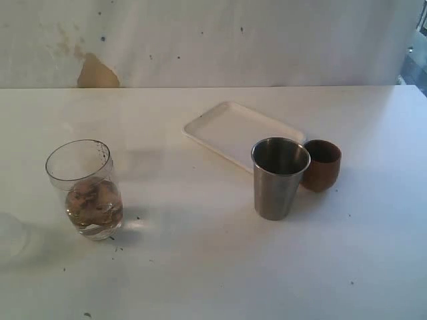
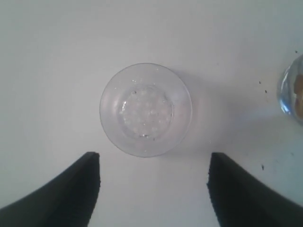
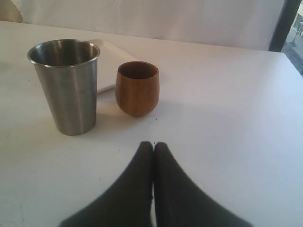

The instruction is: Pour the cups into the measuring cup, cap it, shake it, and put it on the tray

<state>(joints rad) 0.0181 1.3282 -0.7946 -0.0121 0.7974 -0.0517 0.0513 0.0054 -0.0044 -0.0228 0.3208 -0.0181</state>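
Observation:
The clear measuring cup (image 1: 83,190) stands at the table's left with brownish contents in its lower part; its edge shows in the left wrist view (image 2: 293,92). The steel tumbler (image 1: 279,177) (image 3: 66,85) and the brown wooden cup (image 1: 321,165) (image 3: 137,88) stand upright side by side, right of centre. The white tray (image 1: 233,130) (image 3: 111,59) lies just behind them. My left gripper (image 2: 154,158) is open, looking down on a frosted plastic cup (image 2: 146,109) that stands just beyond its fingertips. My right gripper (image 3: 153,144) is shut on nothing, a short way in front of the wooden cup. Neither gripper shows in the exterior view.
The frosted cup (image 1: 10,233) shows faintly at the exterior view's left edge, near the measuring cup. Small dark specks dot the white table (image 1: 200,267). A stained wall (image 1: 200,40) runs along the table's far edge.

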